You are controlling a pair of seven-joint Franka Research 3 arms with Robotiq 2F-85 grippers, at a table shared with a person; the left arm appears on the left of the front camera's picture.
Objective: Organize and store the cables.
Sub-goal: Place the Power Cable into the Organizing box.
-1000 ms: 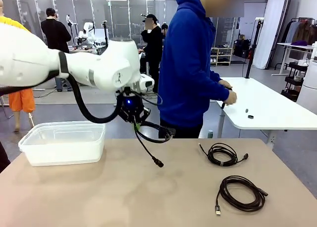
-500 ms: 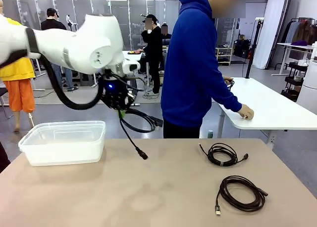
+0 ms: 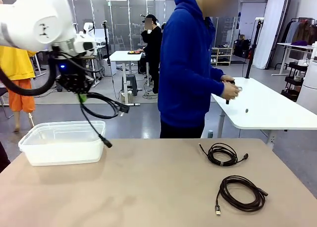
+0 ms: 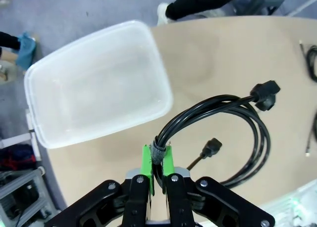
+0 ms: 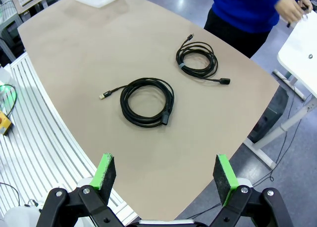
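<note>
Hanging over the worktop [image 3: 148, 187] just beside the bin [image 3: 62, 144], a coiled cable [image 3: 106, 108] is clenched at its tie by the left fingers [image 4: 146, 161]. A second cable [image 3: 223, 154] and a third cable [image 3: 241, 193] lie on the worktop, well apart from the bin. The right fingers [image 5: 105, 170] are released, high above these two.

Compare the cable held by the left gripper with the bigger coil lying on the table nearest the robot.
The held cable hangs in the air, pinched at its tie by the left gripper; the table coil lies flat, untouched. The held cable is thicker, with chunky plugs; the table coil is thinner, with a small metal-tipped connector. Both are black and wound into loops.
</note>
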